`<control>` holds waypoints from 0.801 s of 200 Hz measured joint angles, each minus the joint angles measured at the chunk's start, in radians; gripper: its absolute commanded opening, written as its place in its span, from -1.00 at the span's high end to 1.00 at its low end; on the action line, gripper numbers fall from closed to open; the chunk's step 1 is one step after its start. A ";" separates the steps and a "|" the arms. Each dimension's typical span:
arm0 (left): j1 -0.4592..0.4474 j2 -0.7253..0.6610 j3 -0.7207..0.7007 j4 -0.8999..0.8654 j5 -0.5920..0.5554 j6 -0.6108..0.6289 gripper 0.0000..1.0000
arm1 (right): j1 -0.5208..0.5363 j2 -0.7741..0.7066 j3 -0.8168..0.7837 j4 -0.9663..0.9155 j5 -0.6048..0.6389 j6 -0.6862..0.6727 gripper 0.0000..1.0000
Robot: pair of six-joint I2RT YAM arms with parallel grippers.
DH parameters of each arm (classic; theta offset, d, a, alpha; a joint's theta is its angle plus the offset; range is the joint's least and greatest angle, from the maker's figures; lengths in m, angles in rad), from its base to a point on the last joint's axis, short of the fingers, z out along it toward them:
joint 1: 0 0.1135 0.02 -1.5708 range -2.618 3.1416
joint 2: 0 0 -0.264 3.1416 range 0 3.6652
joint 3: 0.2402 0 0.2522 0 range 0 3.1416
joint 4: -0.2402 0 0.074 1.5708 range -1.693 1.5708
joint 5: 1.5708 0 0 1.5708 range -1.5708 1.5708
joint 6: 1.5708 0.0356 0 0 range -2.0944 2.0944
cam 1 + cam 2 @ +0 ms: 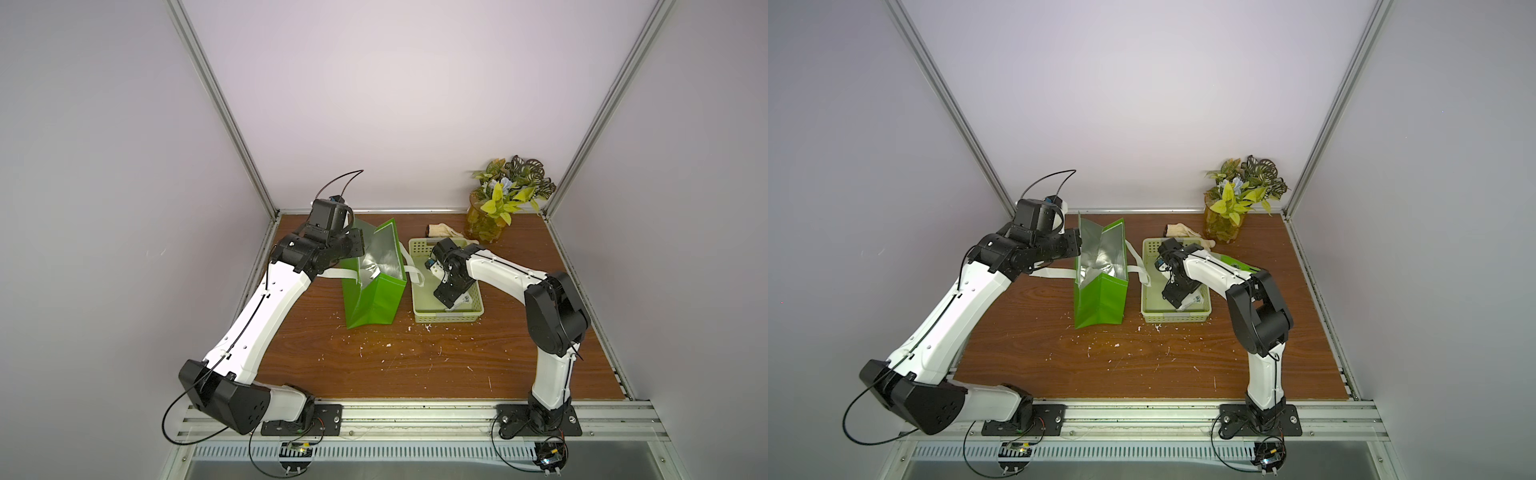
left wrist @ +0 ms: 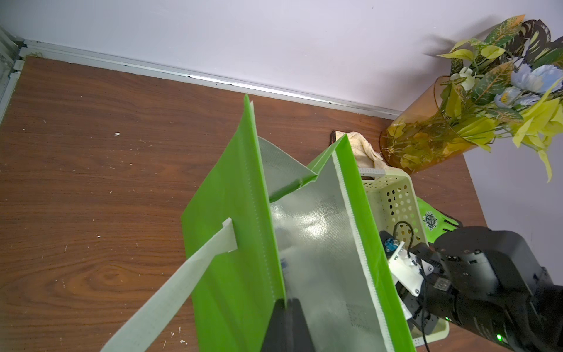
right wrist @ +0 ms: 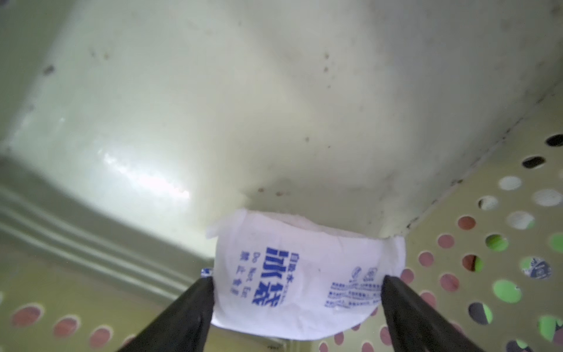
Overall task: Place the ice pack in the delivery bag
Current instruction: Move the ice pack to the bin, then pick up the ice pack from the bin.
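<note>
The delivery bag (image 1: 376, 291) (image 1: 1100, 299) stands upright and open on the wooden table, bright green with silver lining. My left gripper (image 1: 359, 245) (image 2: 287, 301) is shut on the rim of its left wall (image 2: 231, 243). The ice pack (image 3: 292, 280), a white pouch with blue print, lies in the near right corner of the pale green basket (image 1: 449, 318) (image 1: 1175, 318). My right gripper (image 3: 297, 283) (image 1: 451, 305) reaches down into the basket, its wide-set fingers open on both sides of the pack. In both top views the gripper hides most of the pack (image 1: 1192, 301).
The basket sits just right of the bag, and a white handle (image 1: 413, 272) hangs between them. A vase of plants (image 1: 486, 224) and a beige cloth (image 1: 442, 230) stand behind the basket. A green glove (image 1: 1237, 264) lies under my right arm. White crumbs (image 1: 386, 345) dot the table.
</note>
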State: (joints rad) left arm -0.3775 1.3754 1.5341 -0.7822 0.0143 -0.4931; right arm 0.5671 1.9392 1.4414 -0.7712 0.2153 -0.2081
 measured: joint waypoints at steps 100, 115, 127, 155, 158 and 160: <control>0.000 0.000 0.000 0.000 0.000 0.006 1.00 | -0.032 -0.089 0.044 0.070 0.044 0.053 -0.98; 0.000 0.000 0.000 0.000 0.000 0.008 1.00 | -0.032 -0.140 0.011 0.064 0.022 0.006 -0.98; 0.000 0.000 0.000 0.000 0.000 0.009 1.00 | -0.032 -0.151 -0.010 0.052 0.015 -0.031 -0.98; 0.000 0.002 0.000 0.000 0.000 0.011 1.00 | -0.032 -0.105 -0.032 0.021 0.025 -0.113 -0.98; 0.000 0.002 0.000 0.000 0.000 0.011 1.00 | -0.032 -0.097 -0.032 0.020 0.027 -0.124 -0.98; 0.000 0.002 0.000 0.001 0.000 0.011 1.00 | -0.032 -0.092 -0.032 0.019 0.029 -0.132 -0.98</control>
State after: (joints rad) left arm -0.3775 1.3777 1.5341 -0.7815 0.0143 -0.4816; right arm 0.5354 1.8469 1.4090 -0.7517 0.2440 -0.3397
